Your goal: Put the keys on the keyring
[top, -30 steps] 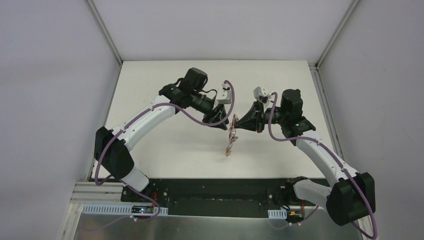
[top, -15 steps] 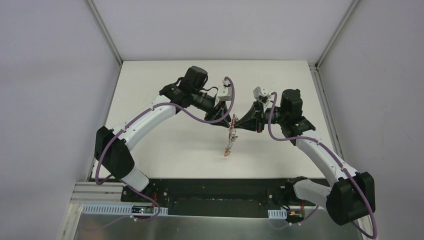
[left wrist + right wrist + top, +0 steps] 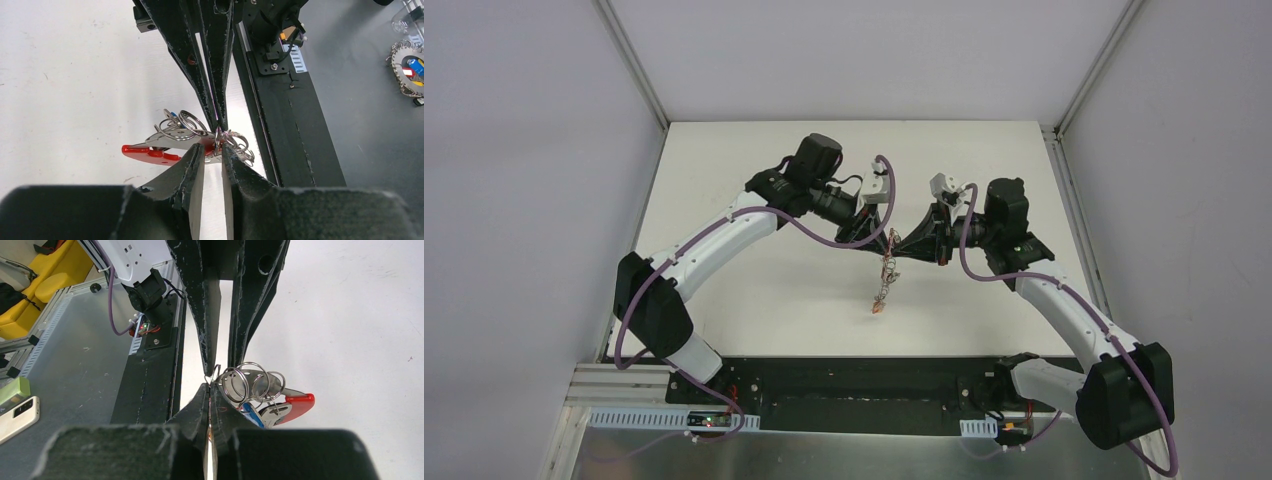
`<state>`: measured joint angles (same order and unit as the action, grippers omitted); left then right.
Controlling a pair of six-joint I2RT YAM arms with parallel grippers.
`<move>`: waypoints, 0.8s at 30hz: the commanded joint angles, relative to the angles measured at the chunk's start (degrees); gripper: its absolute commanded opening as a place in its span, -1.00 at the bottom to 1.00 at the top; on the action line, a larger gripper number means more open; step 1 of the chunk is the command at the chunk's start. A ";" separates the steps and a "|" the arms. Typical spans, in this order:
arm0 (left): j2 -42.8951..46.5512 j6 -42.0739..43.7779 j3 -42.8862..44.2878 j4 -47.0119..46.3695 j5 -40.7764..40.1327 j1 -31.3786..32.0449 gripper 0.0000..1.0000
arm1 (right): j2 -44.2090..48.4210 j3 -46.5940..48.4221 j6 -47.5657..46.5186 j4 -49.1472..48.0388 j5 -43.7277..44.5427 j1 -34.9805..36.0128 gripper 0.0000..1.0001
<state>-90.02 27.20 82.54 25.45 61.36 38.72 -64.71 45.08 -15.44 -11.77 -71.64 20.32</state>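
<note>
The two arms meet over the middle of the bench [image 3: 754, 290], wrists turned toward each other, with the keyring [image 3: 187, 131] held up between them.

The right hand [image 3: 210, 390] is closed. Its two fingers press together on a thin loop of ring wire at the edge of the bunch. In the left wrist view the same fingers come down from above and converge to a point on that wire.

The left hand [image 3: 212, 152] comes at the same spot from the opposite side. Its fingers stand a narrow gap apart, with ring wire and a bit of red lying in the gap at their tips. I cannot tell whether they pinch the wire or only straddle it.

Several grey rings [image 3: 247, 382] overlap just beside the pinch point, fanning out to one side. The red band [image 3: 150, 151] juts out past them, curved and roughly level. A blue-headed key [image 3: 251, 415] hangs under the rings next to a silver blade, both partly hidden by the right hand's own finger.

From above, the bunch trails from the meeting fingertips toward the near edge of the bench as a thin string of small parts. Whether its lowest end touches the bench cannot be made out.
</note>
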 commanded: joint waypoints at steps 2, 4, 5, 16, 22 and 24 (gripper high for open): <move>-0.77 -1.52 -0.54 -2.18 3.12 0.88 -0.68 | -0.11 0.27 0.50 -3.38 -2.13 -0.42 -1.00; -0.91 -2.00 -0.54 -2.44 3.19 0.92 -0.76 | -0.11 0.23 0.46 -3.36 -2.04 -0.42 -1.00; -0.81 -2.30 -0.46 -2.62 3.22 0.92 -0.81 | -0.15 0.27 0.50 -3.41 -1.95 -0.37 -1.00; 0.19 -6.02 3.78 5.50 -3.17 1.08 -1.00 | -0.02 -0.19 -0.10 -3.34 0.93 -0.37 -1.00; -0.86 -2.53 12.38 20.93 -13.75 2.60 -1.00 | -0.24 -0.10 -1.27 -2.26 3.00 -0.39 -1.00; -1.88 -2.60 15.51 25.21 -18.11 3.53 -1.00 | -0.12 -0.02 -2.03 -1.68 3.28 -0.28 -1.00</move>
<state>-91.77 23.05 91.07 37.74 51.40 41.12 -65.23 44.93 -15.64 -13.50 -69.65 20.56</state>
